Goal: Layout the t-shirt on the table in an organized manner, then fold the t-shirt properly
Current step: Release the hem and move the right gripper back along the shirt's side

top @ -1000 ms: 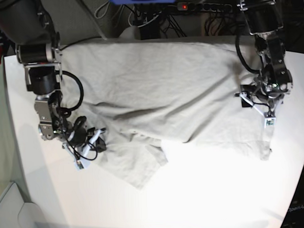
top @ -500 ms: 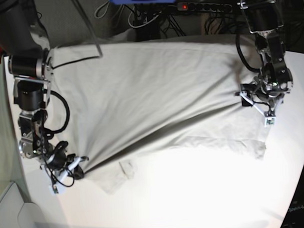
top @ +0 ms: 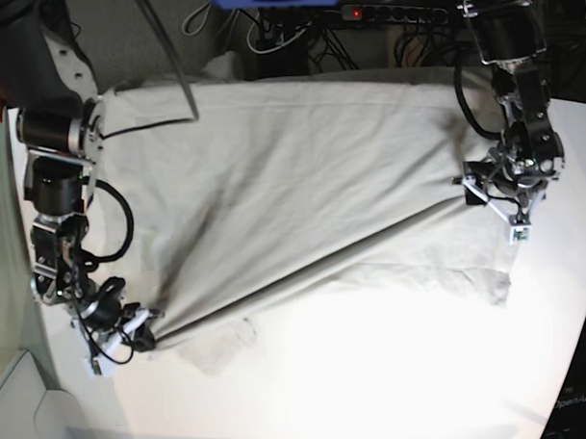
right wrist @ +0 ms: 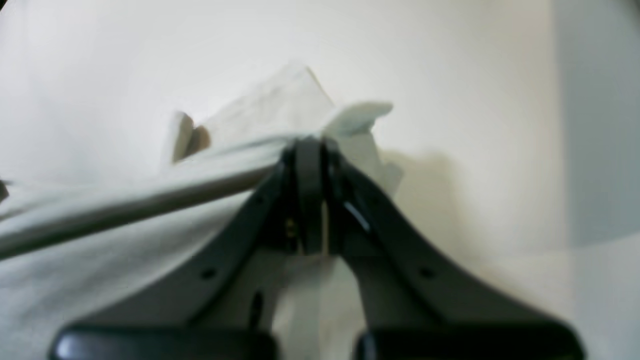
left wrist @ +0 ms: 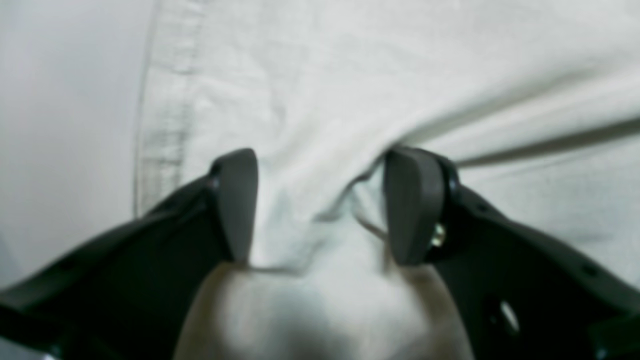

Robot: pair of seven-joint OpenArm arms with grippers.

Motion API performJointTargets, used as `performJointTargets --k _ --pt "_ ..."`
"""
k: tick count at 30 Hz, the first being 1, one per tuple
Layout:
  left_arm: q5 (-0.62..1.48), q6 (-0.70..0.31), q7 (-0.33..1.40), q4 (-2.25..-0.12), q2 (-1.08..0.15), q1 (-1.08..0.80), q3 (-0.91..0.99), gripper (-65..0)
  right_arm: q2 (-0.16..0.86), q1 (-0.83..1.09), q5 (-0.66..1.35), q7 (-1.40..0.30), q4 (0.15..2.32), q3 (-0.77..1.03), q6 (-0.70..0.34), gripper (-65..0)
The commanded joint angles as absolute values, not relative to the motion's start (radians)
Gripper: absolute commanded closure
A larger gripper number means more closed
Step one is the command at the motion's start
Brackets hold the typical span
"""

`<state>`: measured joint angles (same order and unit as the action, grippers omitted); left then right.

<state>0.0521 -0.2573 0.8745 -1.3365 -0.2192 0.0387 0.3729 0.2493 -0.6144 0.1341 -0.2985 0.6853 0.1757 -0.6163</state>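
Compared with half a second earlier: right gripper (top: 143, 333) shifted slightly lower and outward toward the near left table (top: 395, 389) edge; t-shirt (top: 301, 181) drawn tauter, with a long straight ridge running diagonally between both grippers. No containers in view.

T-shirt spread across the far half of the white table, lower hem bunched and folded under near the right gripper.

Right gripper (right wrist: 310, 150): jaws clamped fully together on a pinched fold of t-shirt (right wrist: 125, 210) fabric.

Left gripper (left wrist: 320, 200): jaws apart, pressed down on the t-shirt (left wrist: 350, 75), a raised pucker of cloth between the pads, beside the hem seam.
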Motion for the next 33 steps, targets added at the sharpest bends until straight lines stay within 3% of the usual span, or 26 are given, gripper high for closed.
performJointTargets --k 1,7,9,17,33 --pt "0.007 -0.262 0.972 -1.326 -0.222 0.013 0.367 -39.6 0.277 -0.621 0.140 -0.278 0.723 0.180 -0.613 0.0" --pt "0.007 -0.262 0.974 -1.431 -0.223 -0.067 0.366 -39.2 0.280 -0.433 0.142 -0.318 0.955 0.179 -0.621 0.0" --pt "0.007 -0.262 0.980 -1.515 -0.223 -0.107 0.366 -36.3 0.280 -0.363 0.142 -0.318 1.055 0.179 -0.621 0.0" --pt "0.007 -0.262 1.089 -1.712 -0.220 -0.131 0.371 -0.7 0.280 -0.282 0.142 -0.318 1.124 0.180 -0.621 0.0" --pt "0.007 -0.262 1.090 -1.799 -0.220 -0.131 0.375 -2.2 0.280 -0.260 0.140 -0.320 1.124 0.179 -0.621 -0.1"
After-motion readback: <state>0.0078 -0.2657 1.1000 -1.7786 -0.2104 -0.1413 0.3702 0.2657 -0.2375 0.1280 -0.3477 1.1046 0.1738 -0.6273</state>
